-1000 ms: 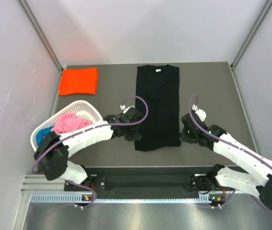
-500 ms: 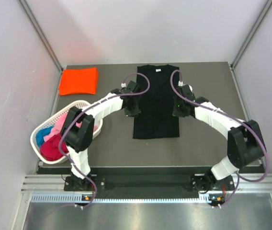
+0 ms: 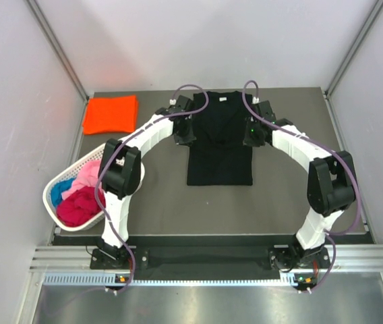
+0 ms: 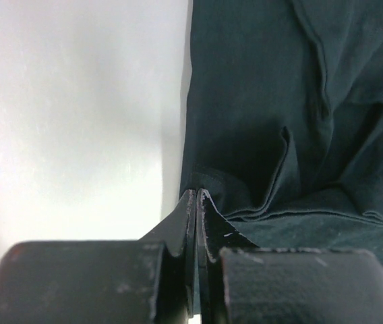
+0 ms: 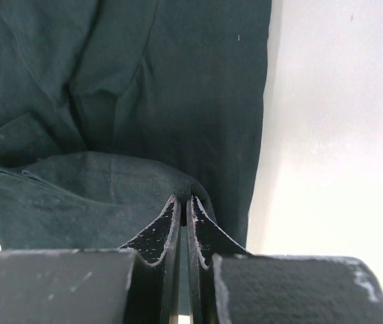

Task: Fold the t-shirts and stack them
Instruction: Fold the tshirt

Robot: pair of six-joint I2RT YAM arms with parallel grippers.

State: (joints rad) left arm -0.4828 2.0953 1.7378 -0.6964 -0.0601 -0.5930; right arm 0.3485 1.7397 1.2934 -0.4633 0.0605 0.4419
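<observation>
Two grippers clamped on cloth: left gripper [image 3: 184,133] and right gripper [image 3: 251,135] each pinch one side edge of the black t-shirt [image 3: 220,162] | shirt at centre of table [image 3: 299,196], long axis near-to-far | collar [image 3: 222,98] lies just beyond both, equally near

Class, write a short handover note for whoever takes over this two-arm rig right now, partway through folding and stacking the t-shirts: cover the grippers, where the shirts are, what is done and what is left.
Left gripper: shut on the black t-shirt, pinching its left edge.
Right gripper: shut on the same shirt's right edge.
Black t-shirt: mid-table, lower part doubled up toward the collar, fold not yet laid down.
Done: orange t-shirt lies folded at the far left corner.
Waiting: pink t-shirt, magenta t-shirt and blue t-shirt, bunched in the white basket.
Left to do: finish this fold, stack it, then fold those three.
</observation>
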